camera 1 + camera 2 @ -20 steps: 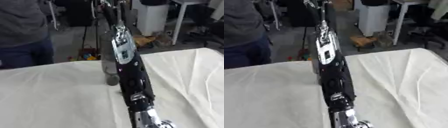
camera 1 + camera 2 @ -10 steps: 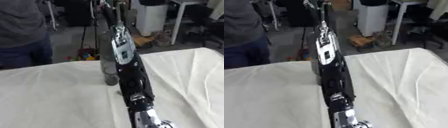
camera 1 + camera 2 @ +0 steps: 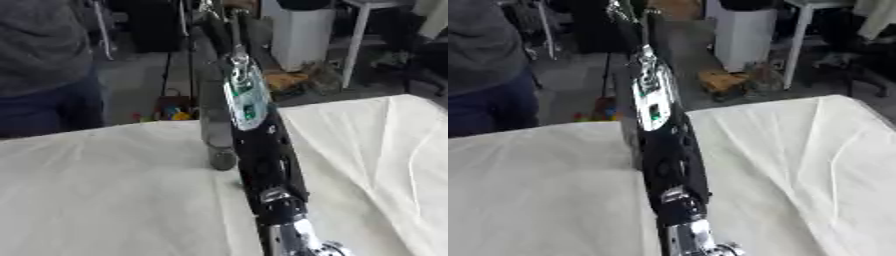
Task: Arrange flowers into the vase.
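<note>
Neither robot hand can be made out clearly; one black and silver arm rises from the near edge of the surface up through the middle of both views, and its robot hand is lost in blur near the top, so whether the fingers are spread or curled cannot be told; a dark grey vase stands upright near the far edge of the white-clothed surface, just beside the arm on its left and partly hidden by it
</note>
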Robot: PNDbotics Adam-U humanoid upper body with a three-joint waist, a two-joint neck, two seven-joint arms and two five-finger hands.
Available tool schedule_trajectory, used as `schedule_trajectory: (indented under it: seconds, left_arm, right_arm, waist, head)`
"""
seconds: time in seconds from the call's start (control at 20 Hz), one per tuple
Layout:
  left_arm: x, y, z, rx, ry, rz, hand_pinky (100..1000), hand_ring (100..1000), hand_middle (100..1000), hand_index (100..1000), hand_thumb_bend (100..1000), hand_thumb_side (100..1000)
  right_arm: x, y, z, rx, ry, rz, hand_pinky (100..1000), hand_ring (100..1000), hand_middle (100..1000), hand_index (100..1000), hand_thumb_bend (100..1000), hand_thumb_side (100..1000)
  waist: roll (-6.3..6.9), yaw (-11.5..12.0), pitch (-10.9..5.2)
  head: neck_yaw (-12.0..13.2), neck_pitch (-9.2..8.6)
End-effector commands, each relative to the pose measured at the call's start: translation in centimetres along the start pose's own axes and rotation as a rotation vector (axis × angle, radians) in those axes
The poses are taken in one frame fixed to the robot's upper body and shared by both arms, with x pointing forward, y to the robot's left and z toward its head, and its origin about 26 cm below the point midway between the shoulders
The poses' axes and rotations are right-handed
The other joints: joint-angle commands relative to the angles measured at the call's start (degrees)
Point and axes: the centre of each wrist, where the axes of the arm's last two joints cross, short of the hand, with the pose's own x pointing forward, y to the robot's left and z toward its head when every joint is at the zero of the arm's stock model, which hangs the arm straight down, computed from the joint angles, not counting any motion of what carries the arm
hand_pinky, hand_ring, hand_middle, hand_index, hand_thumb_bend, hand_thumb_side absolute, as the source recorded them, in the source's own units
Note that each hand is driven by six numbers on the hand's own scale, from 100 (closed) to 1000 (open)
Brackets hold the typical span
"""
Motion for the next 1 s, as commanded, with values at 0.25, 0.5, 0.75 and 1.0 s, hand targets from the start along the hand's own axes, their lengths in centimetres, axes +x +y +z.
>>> schedule_trajectory:
  seconds: [0.25, 0.5, 0.75, 1.0]
  left_arm:
    - [0.61, -0.01, -0.37, -0.018, -0.015, -0.015, 625, 530, 439, 692, 735, 730]
    - [0.60, -0.03, -0.38, -0.019, -0.014, -0.014, 625, 530, 439, 693, 735, 730]
    - [0.59, -0.03, -0.38, -0.019, -0.011, -0.015, 625, 530, 439, 692, 734, 731]
    - [0.59, -0.02, -0.35, -0.018, -0.010, -0.016, 625, 530, 439, 692, 735, 731]
  right_arm:
    - [0.71, -1.14, -0.92, -0.022, -0.021, 0.021, 634, 673, 426, 439, 100, 1000]
    - [0.86, -1.04, -0.88, -0.024, -0.021, 0.033, 726, 746, 472, 437, 100, 1000]
    - [0.76, -1.07, -0.87, -0.012, -0.014, 0.051, 777, 777, 508, 422, 100, 1000]
    - [0.41, -1.13, -0.85, 0.024, 0.015, 0.069, 793, 795, 527, 430, 100, 1000]
  waist:
    - [0.11, 0.0, -0.74]
    - [0.02, 0.0, -0.72]
    - [-0.14, 0.0, -0.66]
    - [-0.19, 0.0, -0.64]
  head:
    - [-0.2, -0.70]
    - [-0.3, -0.79]
    - [-0.4, -0.85]
    - [-0.4, -0.82]
